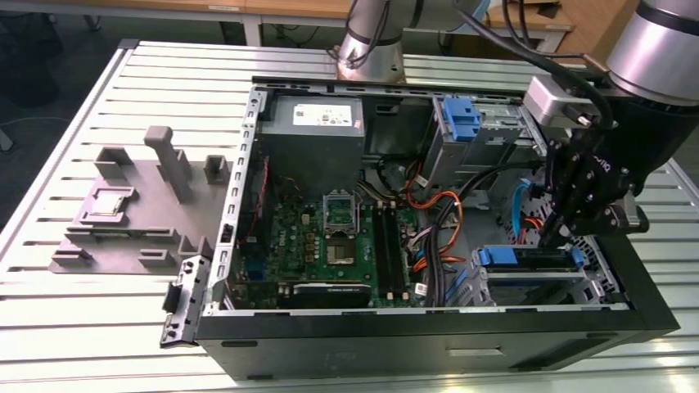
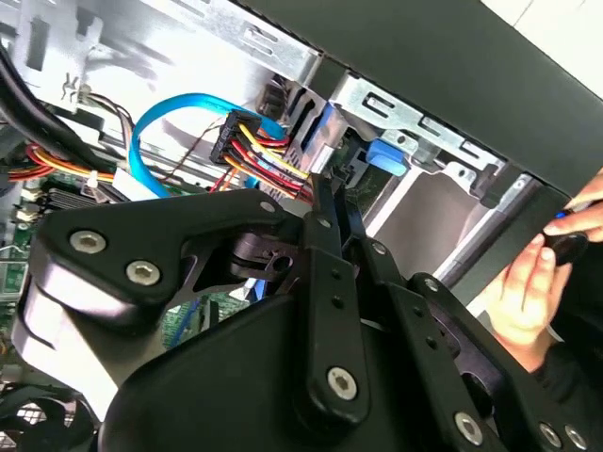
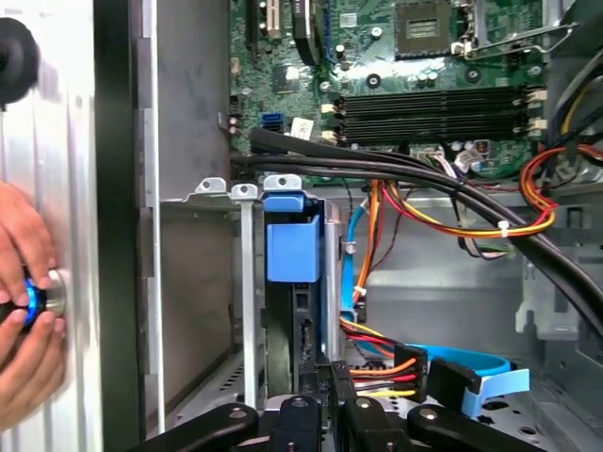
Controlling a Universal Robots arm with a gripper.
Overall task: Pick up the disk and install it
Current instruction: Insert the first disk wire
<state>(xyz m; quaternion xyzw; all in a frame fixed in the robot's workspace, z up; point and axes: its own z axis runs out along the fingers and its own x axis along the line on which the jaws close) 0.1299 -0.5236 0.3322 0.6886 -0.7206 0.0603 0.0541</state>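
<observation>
While my tool [image 1: 575, 225] hangs low inside the open computer case [image 1: 437, 327], over the drive cage [image 1: 535, 278] at the exterior view's right, the disk [image 3: 292, 311] sits edge-up in that cage, directly beyond the fingertips. In the first wrist view the two fingers [image 3: 337, 391] stand drawn together into a narrow pair just short of the disk's near end; whether they touch it I cannot tell. In the second wrist view the fingers [image 2: 330, 212] show the same closed stance, nothing visible between them.

Disk orientation: standing on its long edge, thin face toward the tool, long axis running away from the fingertips toward the motherboard [image 3: 415, 75]. Blue rail tab [image 3: 293, 247] at the far end, flanked by the cage's silver walls. In the exterior view the blue rail [image 1: 525, 257] lies along the cage top.

Red-yellow-black power leads [image 3: 386, 363] and a blue flat cable [image 3: 471, 377] run just beside the disk's near end.

A person's hand [image 3: 24, 301] rests outside the case wall, holding a small blue-ringed object. The case lies on the slatted desk [image 1: 98, 311].
</observation>
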